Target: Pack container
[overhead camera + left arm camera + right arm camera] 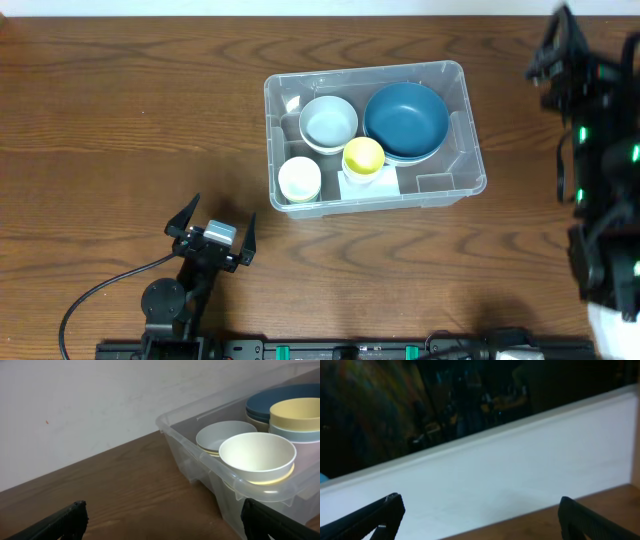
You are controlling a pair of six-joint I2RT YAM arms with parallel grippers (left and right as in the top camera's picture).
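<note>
- Sitting on the brown wooden table (120,120), the large clear rectangular plastic container (360,71) holds a dark blue round bowl (405,120) and three smaller ones.
- Left gripper (215,225), off its near-left corner, gapes wide, empty.
- Right gripper (480,515) spread wide, empty.

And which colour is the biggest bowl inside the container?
The biggest bowl is dark blue; the overhead view shows it best.

Right gripper (481,514) spread wide before a white wall (520,460)
Its two dark fingers (380,515) sit in the lower corners, well apart. Between them runs a strip of brown wooden table (615,502), and above the wall everything is dark and blurred.
</note>
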